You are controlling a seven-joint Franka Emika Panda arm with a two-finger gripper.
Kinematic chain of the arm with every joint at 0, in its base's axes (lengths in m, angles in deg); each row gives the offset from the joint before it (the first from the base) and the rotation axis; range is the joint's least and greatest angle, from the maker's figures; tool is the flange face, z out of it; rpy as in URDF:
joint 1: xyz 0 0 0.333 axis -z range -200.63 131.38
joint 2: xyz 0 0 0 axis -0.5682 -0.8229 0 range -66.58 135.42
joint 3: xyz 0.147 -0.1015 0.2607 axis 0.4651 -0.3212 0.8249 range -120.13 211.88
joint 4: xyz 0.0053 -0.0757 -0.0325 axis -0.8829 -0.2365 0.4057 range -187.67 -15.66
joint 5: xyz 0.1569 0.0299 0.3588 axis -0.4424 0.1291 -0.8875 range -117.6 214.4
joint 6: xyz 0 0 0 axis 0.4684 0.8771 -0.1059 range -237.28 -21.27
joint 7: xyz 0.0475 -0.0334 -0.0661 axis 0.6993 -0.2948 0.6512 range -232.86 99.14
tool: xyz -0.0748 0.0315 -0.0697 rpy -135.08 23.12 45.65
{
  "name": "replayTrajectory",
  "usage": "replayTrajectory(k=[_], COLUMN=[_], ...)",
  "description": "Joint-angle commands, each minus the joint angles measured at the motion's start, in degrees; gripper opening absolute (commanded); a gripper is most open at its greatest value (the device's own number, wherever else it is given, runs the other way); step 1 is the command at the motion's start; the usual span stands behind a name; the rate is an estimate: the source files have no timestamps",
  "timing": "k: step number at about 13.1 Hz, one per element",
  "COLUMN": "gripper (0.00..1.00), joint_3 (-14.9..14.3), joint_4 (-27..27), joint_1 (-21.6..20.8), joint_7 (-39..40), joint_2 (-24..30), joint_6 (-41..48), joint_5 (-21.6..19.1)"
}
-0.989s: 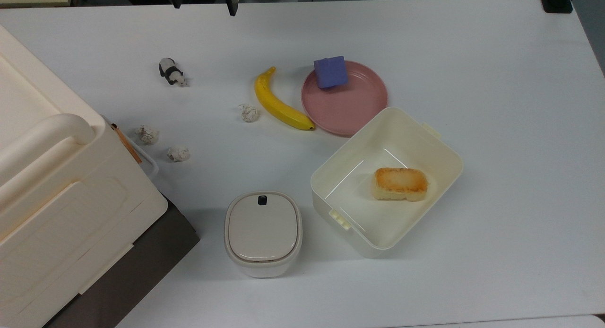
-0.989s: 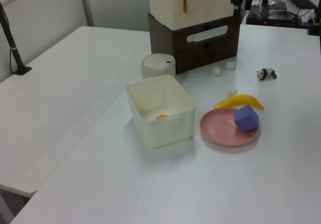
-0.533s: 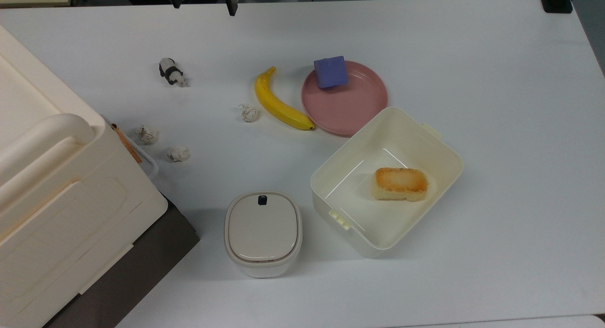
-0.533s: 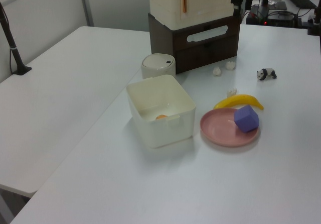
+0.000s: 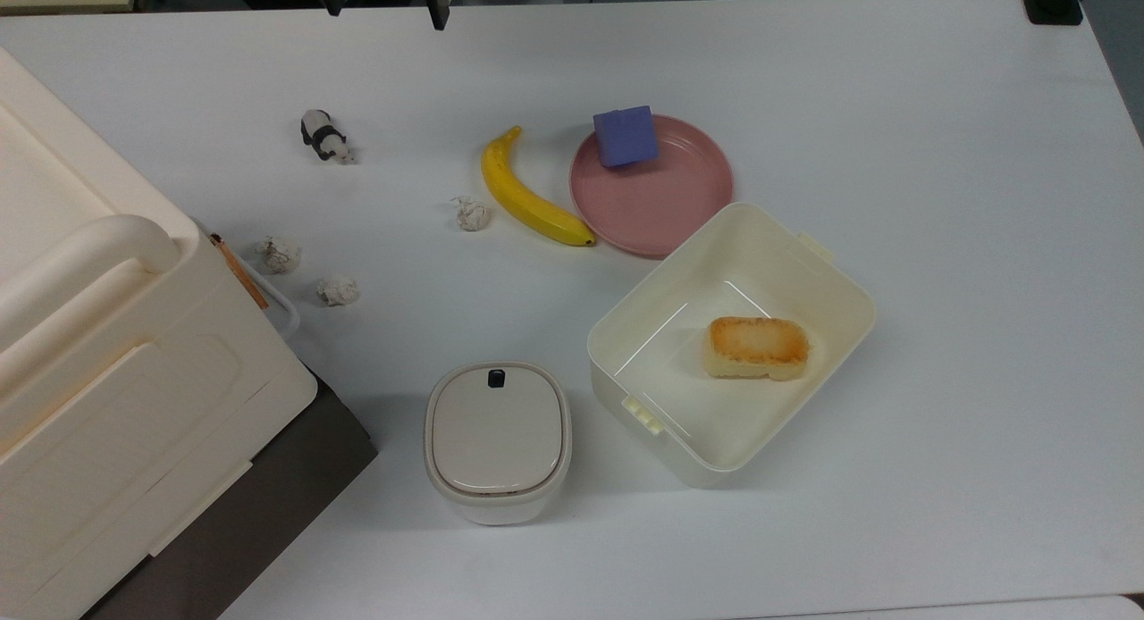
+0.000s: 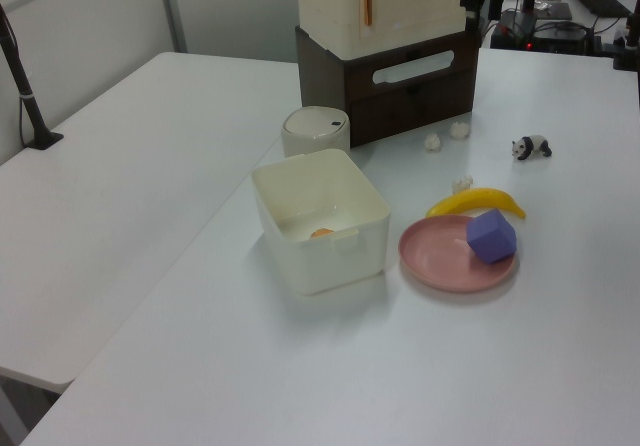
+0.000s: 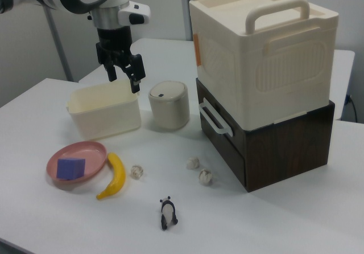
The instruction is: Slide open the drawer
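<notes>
The drawer (image 7: 223, 139) is the dark brown base under the cream cabinet (image 7: 267, 60), at the right view's right. Its front sits flush with the base, and a thin white loop handle (image 7: 214, 119) sticks out of it. The same front (image 6: 412, 88) faces the table in the left view. The handle (image 5: 284, 304) peeks out beside the cabinet at the top view's left. My gripper (image 7: 124, 82) hangs open and holds nothing, high above the table and well apart from the drawer. Its fingertips (image 5: 437, 16) show at the top edge of the top view.
Two crumpled paper balls (image 5: 279, 255) (image 5: 337, 290) lie just in front of the drawer, a third (image 5: 470, 213) near the banana (image 5: 527, 196). Also on the table: a toy panda (image 5: 323, 137), a pink plate (image 5: 661, 200) with a purple block (image 5: 625, 136), a cream box (image 5: 840, 289) holding bread (image 5: 757, 347), and a lidded beige container (image 5: 497, 439).
</notes>
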Motion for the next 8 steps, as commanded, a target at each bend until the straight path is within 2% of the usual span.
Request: replayTrajectory(k=[1,6,8], gripper=[1.0,1.0,1.0], joint_3=[-0.35,-0.35,-0.44], joint_4=[0.79,0.7,0.53], joint_1=[-0.03,-0.03,-0.03], joint_7=[-0.67,0.12,2.66], joint_2=[-0.43,-0.43,-0.78], joint_6=[-0.61,-1.57,-2.01], joint_5=[-1.65,-1.13,-0.16])
